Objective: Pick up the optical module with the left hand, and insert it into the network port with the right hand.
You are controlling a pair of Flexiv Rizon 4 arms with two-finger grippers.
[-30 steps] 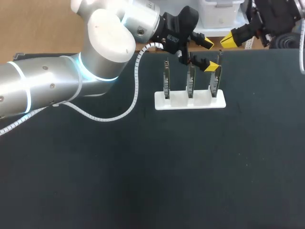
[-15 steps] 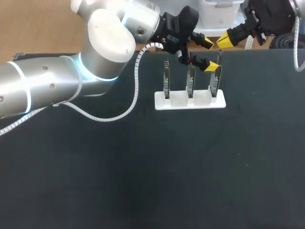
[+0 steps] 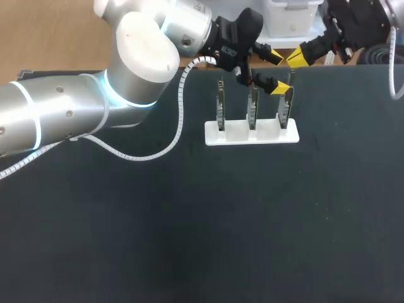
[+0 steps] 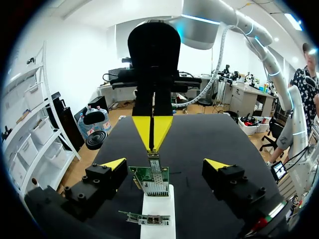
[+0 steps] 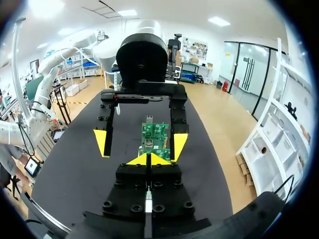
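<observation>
Three upright green circuit boards with silvery metal parts stand in a white holder (image 3: 251, 134). My left gripper (image 3: 275, 72) is open, with one yellow fingertip on each side of the rightmost board (image 3: 285, 110), touching neither. In the left wrist view this board (image 4: 149, 177) sits between the open fingers of the left gripper (image 4: 165, 164). My right gripper (image 3: 295, 58) is shut and hovers just beyond the board's top, with its tips (image 4: 152, 142) pointing at it. Its own view shows the right gripper (image 5: 148, 159) closed in front of the board (image 5: 154, 134). A small silvery optical module sticks out of the board's top.
The two other boards (image 3: 220, 104) (image 3: 252, 107) stand left of the straddled one in the same holder. My left arm's grey links and white coiled cable (image 3: 180, 107) cross the table's left half. The dark table top (image 3: 252, 221) lies in front of the holder.
My right gripper has moved left and slightly down, toward the top of the rightmost board. The left arm and the boards have not moved.
</observation>
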